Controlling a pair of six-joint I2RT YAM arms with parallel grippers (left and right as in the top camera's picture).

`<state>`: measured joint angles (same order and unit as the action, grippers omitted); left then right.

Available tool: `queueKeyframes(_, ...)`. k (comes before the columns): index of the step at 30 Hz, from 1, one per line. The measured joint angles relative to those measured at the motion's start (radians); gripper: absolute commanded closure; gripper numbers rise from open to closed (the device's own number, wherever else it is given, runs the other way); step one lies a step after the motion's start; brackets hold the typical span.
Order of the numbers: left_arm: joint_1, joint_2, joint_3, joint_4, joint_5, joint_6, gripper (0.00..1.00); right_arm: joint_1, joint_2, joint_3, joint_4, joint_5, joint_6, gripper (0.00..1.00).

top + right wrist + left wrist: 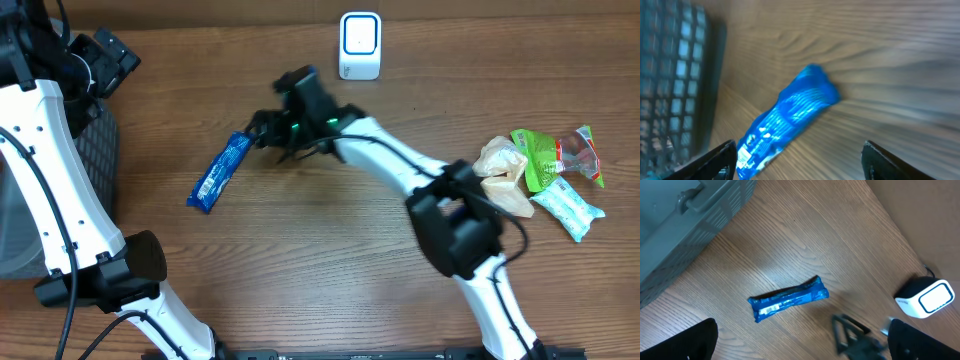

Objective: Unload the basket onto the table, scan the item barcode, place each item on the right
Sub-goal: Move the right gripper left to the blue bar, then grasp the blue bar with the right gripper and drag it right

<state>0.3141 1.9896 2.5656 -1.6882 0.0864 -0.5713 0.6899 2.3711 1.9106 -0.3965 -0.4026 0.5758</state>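
The overhead camera looks straight down from far above the long blue foil snack wrapper [221, 172]. The left wrist camera views it from mid-height. The right wrist camera sits close and its picture is blurred. All three views share it.

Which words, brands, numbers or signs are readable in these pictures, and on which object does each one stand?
No text can be read in any view.
blue wrapper: white label with dark print, too small to read; blurred in the right wrist view.
white scanner: no legible marking.
green packet: print too small to read.
pale blue packet: print too small to read.
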Motion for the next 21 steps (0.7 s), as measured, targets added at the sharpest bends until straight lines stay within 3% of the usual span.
queueKeyframes(5, 0.0, 0.0, 0.0, 0.0, 0.0, 0.0, 0.0, 0.09, 0.097, 0.195, -0.102, 0.048, -0.092, 0.12)
queueKeyframes(9, 0.0, 0.0, 0.0, 0.0, 0.0, 0.0, 0.0, 0.13, 0.137, 0.223, -0.067, 0.073, -0.19, 0.13)
queueKeyframes(15, 0.0, 0.0, 0.0, 0.0, 0.0, 0.0, 0.0, 0.138, 0.201, 0.224, -0.021, 0.17, -0.247, 0.3)
queueKeyframes(21, 0.0, 0.0, 0.0, 0.0, 0.0, 0.0, 0.0, 0.143, 0.22, 0.224, -0.016, 0.305, -0.258, 0.38)
